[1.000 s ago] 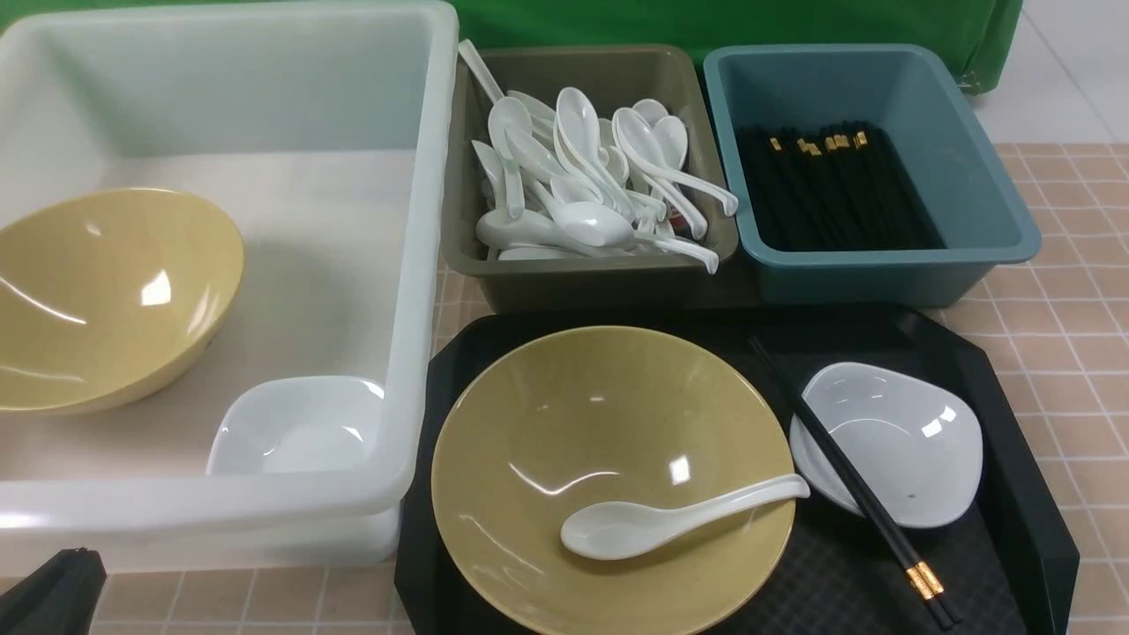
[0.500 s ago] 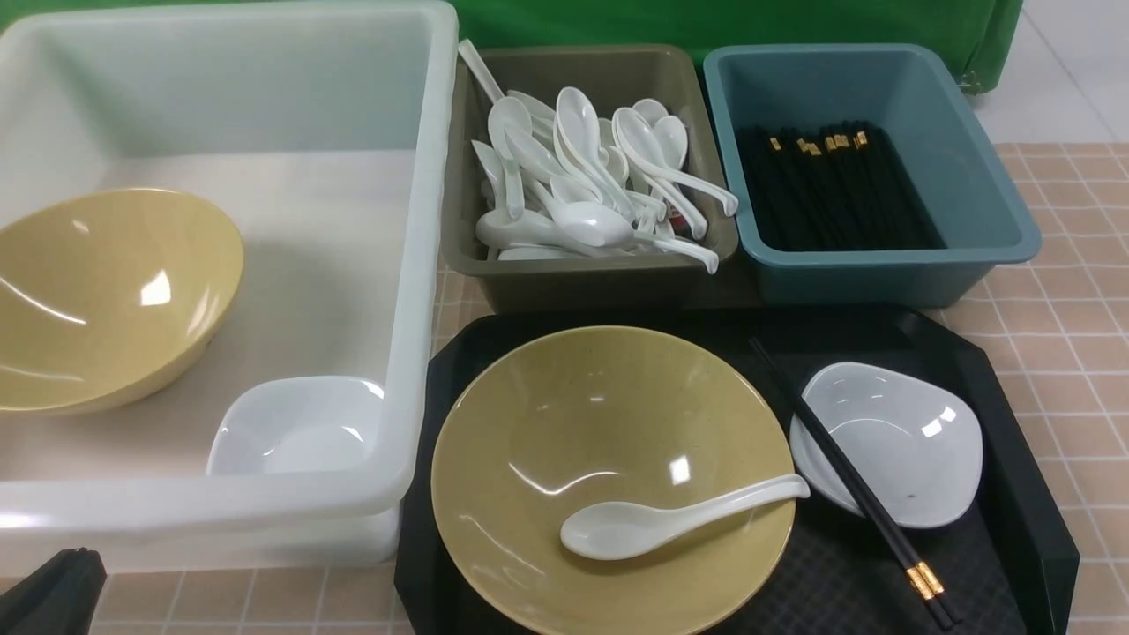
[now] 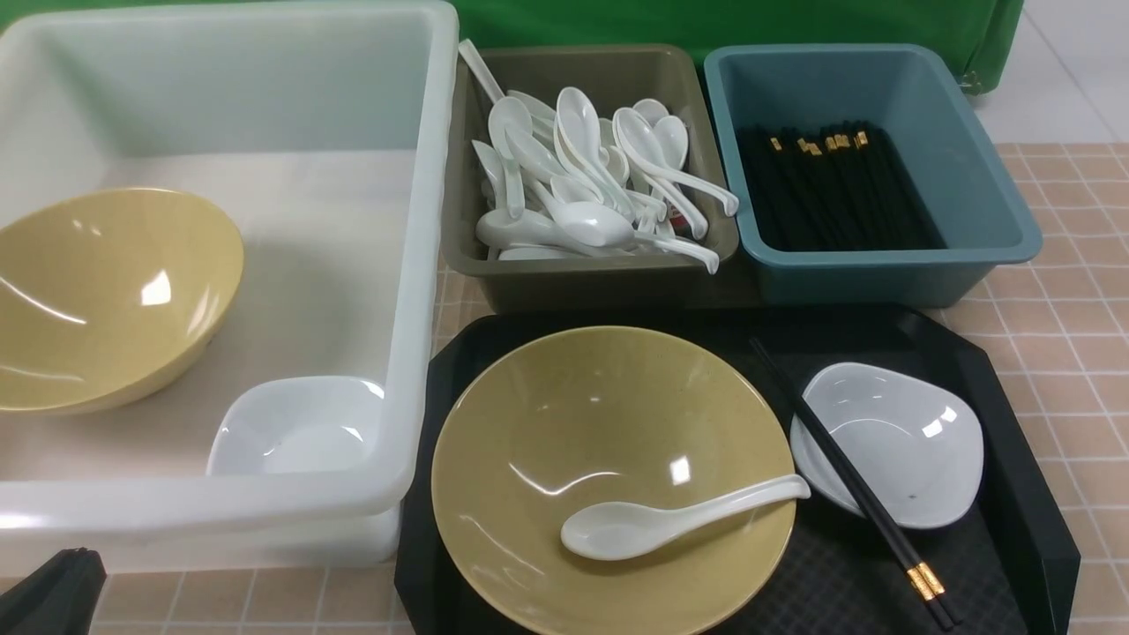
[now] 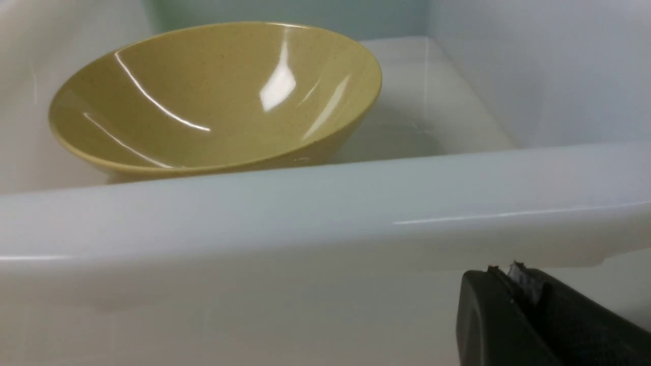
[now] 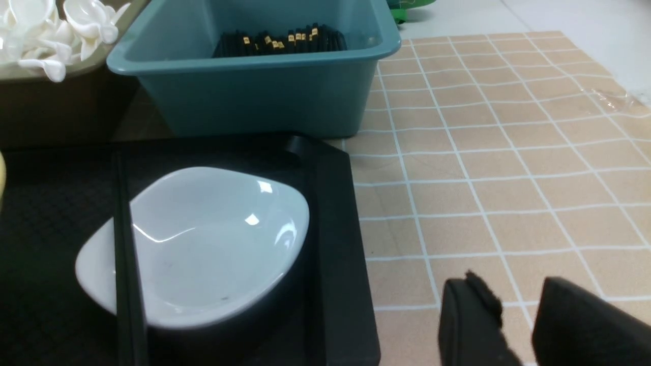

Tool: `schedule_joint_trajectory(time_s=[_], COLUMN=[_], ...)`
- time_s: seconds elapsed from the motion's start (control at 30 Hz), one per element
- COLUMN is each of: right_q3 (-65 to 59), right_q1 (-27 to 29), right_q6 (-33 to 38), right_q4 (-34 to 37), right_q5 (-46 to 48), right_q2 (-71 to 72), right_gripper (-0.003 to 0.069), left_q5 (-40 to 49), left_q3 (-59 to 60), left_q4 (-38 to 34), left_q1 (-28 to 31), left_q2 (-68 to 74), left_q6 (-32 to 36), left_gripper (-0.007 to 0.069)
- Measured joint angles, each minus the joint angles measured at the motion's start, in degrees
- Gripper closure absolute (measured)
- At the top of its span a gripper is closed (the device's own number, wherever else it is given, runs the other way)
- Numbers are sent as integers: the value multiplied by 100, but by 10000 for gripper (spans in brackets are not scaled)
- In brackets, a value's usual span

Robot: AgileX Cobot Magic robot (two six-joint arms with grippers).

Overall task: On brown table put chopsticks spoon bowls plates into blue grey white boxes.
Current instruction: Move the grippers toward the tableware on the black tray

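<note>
Resting in a large mustard-yellow bowl (image 3: 547, 414) on a black octagonal tray (image 3: 1041, 520), a white Chinese soup spoon (image 3: 617, 529) points its handle toward 3 o'clock, the handle's end crossing the rim, in the front view. At the bowl's 3 o'clock, a pair of black, gold-banded chopsticks (image 3: 847, 467) lies across a small white rounded-square dish (image 3: 917, 450), banded ends aimed at 5 o'clock. From the bowl, an olive-grey box (image 3: 600, 287) heaped with white spoons (image 3: 591, 220) stands at 12 o'clock; a teal-blue box (image 3: 882, 257) of black chopsticks (image 3: 829, 194) stands at 1 o'clock. The big translucent white tub (image 3: 423, 220), at 10 o'clock, contains a tilted mustard-yellow bowl (image 3: 115, 300) at its own 8 o'clock and a white dish (image 3: 295, 428) at its 5 o'clock, all on a brown tiled table (image 3: 1067, 326) beneath a green backdrop (image 3: 706, 22). The left gripper (image 4: 503, 274), outside the tub near its wall, has its fingertips together and grips nothing. The right gripper (image 5: 513, 282), seen in its wrist view beyond the tray's edge, stands partway open, a gap between its fingers and nothing held.
</note>
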State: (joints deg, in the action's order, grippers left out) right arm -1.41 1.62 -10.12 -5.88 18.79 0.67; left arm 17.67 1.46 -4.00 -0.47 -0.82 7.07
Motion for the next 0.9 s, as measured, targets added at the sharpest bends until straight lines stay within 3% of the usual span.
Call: schedule_joint_trajectory(time_s=[0.53,0.7,0.73,0.8,0.83,0.9], right_q3=[0,0,0,-5,-5,-5], right_q1=[0,0,0,0,0,0], right_q6=[0,-17,-145,-979,-1222,-2969], right_q4=[0,0,47,445,588,1595], right_q5=[-47,-47,-49,-118,-124,-241], right_q2=[0,0,0,0,0,0], right_gripper=[423,423,423,423,423,423], left_q5=[-23,-213,-308,-470,-486,-656], left_q3=[0,0,0,0,0,0], left_q4=[-109,-1156,-1873,-3026,-3137,-4399], left_q1=[0,0,0,0,0,0], left_q2=[0,0,0,0,0,0], left_q6=[-144,-707,-1094,-1687,-1739,-2222], left_gripper=[623,623,623,623,623,623])
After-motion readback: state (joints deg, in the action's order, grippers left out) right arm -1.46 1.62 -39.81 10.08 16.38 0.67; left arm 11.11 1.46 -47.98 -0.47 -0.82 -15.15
